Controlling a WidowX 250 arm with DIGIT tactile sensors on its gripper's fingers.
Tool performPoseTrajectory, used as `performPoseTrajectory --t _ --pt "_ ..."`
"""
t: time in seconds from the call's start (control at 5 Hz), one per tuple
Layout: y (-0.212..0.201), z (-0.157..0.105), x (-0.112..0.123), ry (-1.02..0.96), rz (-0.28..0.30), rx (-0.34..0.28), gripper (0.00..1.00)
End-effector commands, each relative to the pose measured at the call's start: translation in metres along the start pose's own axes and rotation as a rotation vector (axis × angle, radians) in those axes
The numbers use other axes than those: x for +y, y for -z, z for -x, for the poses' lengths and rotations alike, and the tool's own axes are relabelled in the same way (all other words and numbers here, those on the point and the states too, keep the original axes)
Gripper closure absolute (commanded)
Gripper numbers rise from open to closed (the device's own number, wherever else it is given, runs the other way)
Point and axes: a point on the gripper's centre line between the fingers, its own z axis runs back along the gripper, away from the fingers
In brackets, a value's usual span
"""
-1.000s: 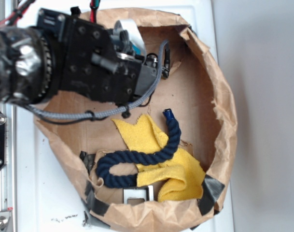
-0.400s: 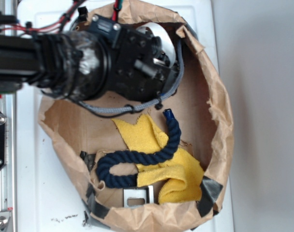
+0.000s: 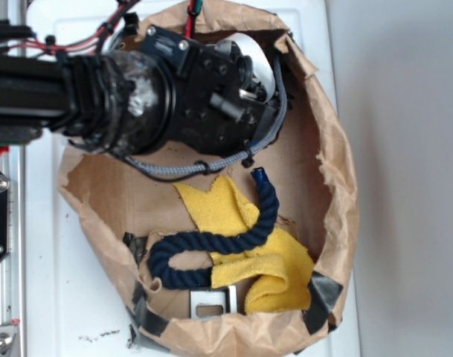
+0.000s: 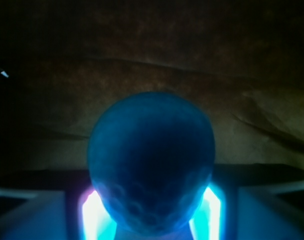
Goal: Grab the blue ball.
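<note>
exterior: a crumpled brown paper bag (image 3: 338,171) holds a yellow cloth (image 3: 278,264), a dark navy twisted rope (image 3: 211,256) and the black gripper (image 3: 259,89) at its far end. wrist: the small teal-blue ball (image 4: 151,162) sits between glowing fingers (image 4: 209,207), apparently grasped.

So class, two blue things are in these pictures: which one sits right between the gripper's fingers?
The blue ball, round and filling the wrist view between the glowing fingers. The navy rope lies apart, across the yellow cloth.
</note>
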Motion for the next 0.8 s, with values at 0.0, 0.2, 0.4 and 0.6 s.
performPoseTrajectory --t 0.0,0.2,0.4,0.6 --pt "-0.046 -0.015 0.010 0.100 0.111 0.087 1.00" --pt "-0.071 -0.014 0.006 0.208 0.171 0.214 1.00" --pt "-0.095 -0.009 -0.004 0.389 0.222 0.423 1.00" --pt "-0.116 0.008 -0.007 0.540 0.202 0.694 1.00"
